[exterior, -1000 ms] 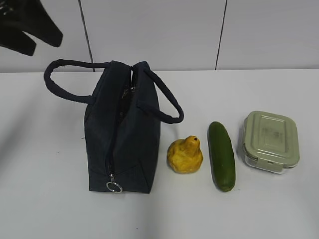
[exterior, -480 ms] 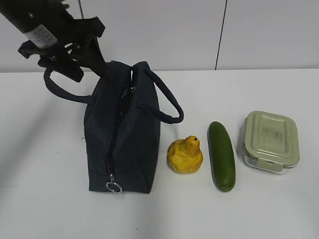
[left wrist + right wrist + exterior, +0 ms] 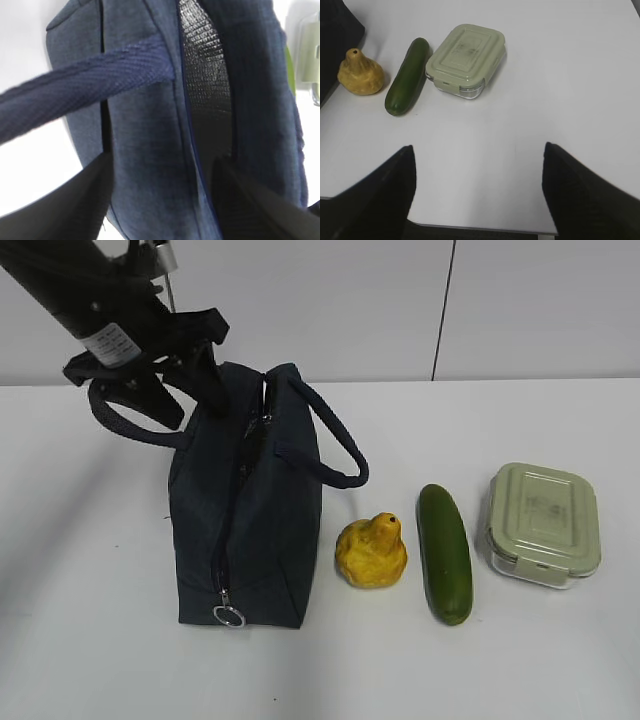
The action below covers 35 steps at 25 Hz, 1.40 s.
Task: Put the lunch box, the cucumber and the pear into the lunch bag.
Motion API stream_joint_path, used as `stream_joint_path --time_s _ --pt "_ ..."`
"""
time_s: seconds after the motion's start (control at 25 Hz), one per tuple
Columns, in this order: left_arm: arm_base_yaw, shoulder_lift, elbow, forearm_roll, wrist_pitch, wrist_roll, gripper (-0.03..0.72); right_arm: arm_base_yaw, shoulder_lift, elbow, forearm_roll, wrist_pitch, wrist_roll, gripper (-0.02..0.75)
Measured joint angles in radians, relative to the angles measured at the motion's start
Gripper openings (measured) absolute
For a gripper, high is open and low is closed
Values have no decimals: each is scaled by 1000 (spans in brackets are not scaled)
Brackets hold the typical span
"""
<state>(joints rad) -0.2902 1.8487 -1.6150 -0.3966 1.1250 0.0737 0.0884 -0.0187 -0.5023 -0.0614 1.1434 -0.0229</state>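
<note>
The navy lunch bag (image 3: 250,530) stands left of centre, its zipper parted at the far end and its ring pull (image 3: 229,616) at the near end. My left gripper (image 3: 190,405) is open at the bag's far end. In the left wrist view this gripper (image 3: 160,200) straddles the bag's left wall (image 3: 145,165), with one finger outside and the other by the dark lining (image 3: 205,85). To the right of the bag lie the pear (image 3: 371,553), the cucumber (image 3: 444,552) and the lunch box (image 3: 544,523). My right gripper (image 3: 477,165) hangs open over bare table, nearer than all three.
One bag handle (image 3: 85,80) crosses in front of the left wrist camera; the other handle (image 3: 335,445) loops toward the pear. The white table's front edge (image 3: 470,227) lies just under the right gripper. A panelled wall (image 3: 440,310) closes the back.
The left arm has come in from the upper left and dropped down and to the right, onto the far end of the bag. Nothing on the table has moved.
</note>
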Motion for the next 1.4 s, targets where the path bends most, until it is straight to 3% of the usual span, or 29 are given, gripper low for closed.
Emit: stream_joint_path --time_s 0.2,0.28,0.44,0.52,1.4 --pt "0 8 0 -2 2 0 408 0 0 0 0 0 0 583" --pt "0 8 0 -3 4 0 337 0 0 0 0 0 0 583" --pt "0 8 0 -5 6 0 87 0 0 0 0 0 0 583" --pt "0 8 0 -5 6 0 18 0 0 0 0 0 0 583" --pt "0 8 0 -76 29 0 8 0 53 -2 0 -2 13 583"
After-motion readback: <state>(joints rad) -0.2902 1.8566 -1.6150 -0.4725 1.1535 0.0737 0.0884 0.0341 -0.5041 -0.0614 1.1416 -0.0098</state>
